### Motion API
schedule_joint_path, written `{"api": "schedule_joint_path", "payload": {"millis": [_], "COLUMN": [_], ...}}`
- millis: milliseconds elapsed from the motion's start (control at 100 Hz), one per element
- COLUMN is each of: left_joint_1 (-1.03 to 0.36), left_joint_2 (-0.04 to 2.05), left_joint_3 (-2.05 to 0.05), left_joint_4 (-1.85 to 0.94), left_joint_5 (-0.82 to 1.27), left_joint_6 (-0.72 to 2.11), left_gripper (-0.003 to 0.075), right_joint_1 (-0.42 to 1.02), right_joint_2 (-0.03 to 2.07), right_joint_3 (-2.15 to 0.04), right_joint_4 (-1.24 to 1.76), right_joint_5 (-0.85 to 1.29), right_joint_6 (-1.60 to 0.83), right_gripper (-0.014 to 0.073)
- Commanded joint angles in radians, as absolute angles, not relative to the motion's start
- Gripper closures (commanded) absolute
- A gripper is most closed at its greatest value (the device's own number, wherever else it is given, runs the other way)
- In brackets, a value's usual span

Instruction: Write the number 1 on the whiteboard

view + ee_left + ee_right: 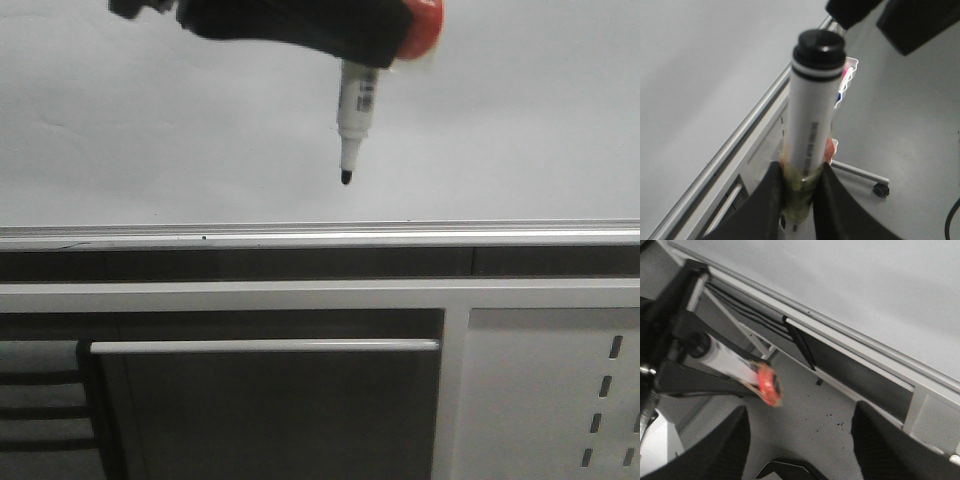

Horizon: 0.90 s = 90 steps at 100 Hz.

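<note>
My left gripper (388, 48) hangs at the top of the front view, shut on a white marker (356, 108) that points down. Its black tip (346, 177) sits over the lower part of the whiteboard (150, 120), a little above the silver rail (300, 238); whether it touches the board cannot be told. In the left wrist view the marker (812, 115) stands clamped in the left gripper (799, 192), black rear end toward the camera, beside the whiteboard (700, 75). My right gripper (800, 437) is open and holds nothing, below the whiteboard (865, 280). The number 1 is not in view.
Under the rail are a dark drawer front with a silver handle (265, 346) and a white perforated panel (560, 400). A stand leg with a caster (881, 189) rests on the grey floor. The left arm's dark frame (675, 340) fills one side of the right wrist view.
</note>
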<state>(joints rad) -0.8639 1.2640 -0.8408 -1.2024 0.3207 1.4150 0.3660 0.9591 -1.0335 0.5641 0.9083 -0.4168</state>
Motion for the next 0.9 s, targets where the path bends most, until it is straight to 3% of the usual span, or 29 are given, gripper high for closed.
{"api": "schedule_joint_path", "payload": {"millis": [0,650,750,890], "left_joint_1": [-0.881,-0.881,-0.881,-0.881], "left_joint_2": [1.264,1.283,1.283,1.283], "left_joint_3": [-0.874,-0.874,-0.874,-0.874], "left_joint_4": [-1.221,-1.223,-1.223,-1.223], "left_joint_5": [0.294,0.293,0.293,0.293], "left_joint_6": [1.400,1.398,1.398,1.398], "left_gripper": [0.0741,0.0741,0.0741,0.0741], "right_joint_1": [0.397,0.460,0.460,0.460], "right_joint_2": [0.997,1.187,1.194,1.195], "right_joint_3": [-1.127,-1.251,-1.251,-1.251], "right_joint_4": [0.598,0.632,0.636,0.636], "right_joint_5": [0.907,0.986,0.984,0.984], "right_joint_6": [-0.435,-0.479,-0.479,-0.484], "right_gripper": [0.0197,0.0202,0.0297,0.0554]}}
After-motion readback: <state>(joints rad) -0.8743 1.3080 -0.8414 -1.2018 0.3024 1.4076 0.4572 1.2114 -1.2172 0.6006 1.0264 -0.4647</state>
